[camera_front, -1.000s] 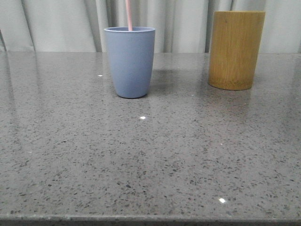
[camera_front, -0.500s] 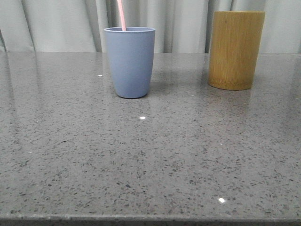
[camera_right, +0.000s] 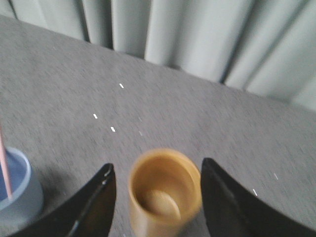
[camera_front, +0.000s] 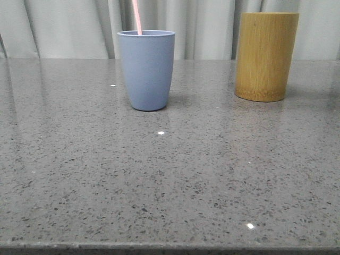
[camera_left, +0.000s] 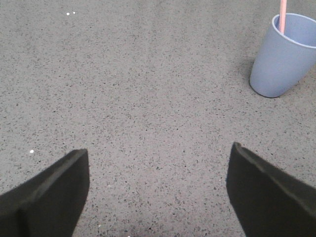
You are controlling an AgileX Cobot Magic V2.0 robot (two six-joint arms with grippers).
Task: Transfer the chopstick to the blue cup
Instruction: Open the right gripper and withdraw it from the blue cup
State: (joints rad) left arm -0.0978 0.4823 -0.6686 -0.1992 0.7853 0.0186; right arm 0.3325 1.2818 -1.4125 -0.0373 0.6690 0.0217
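Now the chopstick (camera_front: pixel 137 17) leans inside the blue cup (camera_front: pixel 147 69), so both empty, spread pincers should retreat without brushing it.

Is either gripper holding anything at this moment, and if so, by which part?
Nothing is held. The left gripper and right gripper are both open and empty; the chopstick stands in the blue cup.

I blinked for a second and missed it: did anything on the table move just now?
The chopstick inside the blue cup tipped from nearly upright to leaning left, and now rests against the rim. The cup and the bamboo holder stayed put.
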